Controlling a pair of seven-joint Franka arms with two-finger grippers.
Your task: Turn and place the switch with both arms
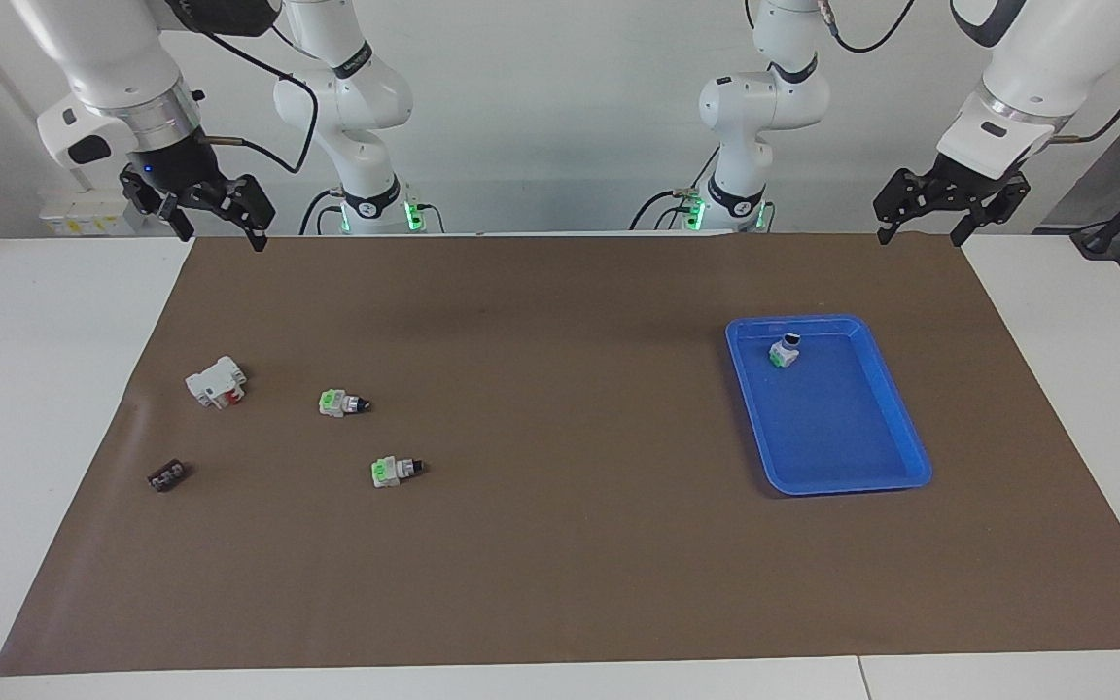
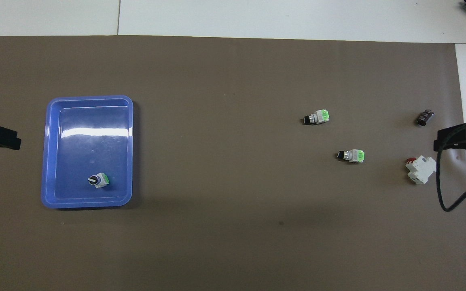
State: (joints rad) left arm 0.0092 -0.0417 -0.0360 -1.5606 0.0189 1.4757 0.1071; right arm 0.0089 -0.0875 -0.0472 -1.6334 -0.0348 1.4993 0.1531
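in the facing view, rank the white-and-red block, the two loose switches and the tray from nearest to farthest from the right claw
Measured from the right claw, raised at the right arm's end of the table:
1. White-and-red block, at that same end.
2. Switch nearer the robots, beside the block toward the table's middle.
3. Switch farther from the robots.
4. Tray, at the left arm's end.

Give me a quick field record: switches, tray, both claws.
switch in tray: upright, knob up, in the blue tray at its end nearer the robots
switches on mat: two lying on their sides, toward the right arm's end
left claw: open, raised, empty
right claw: open, raised, empty
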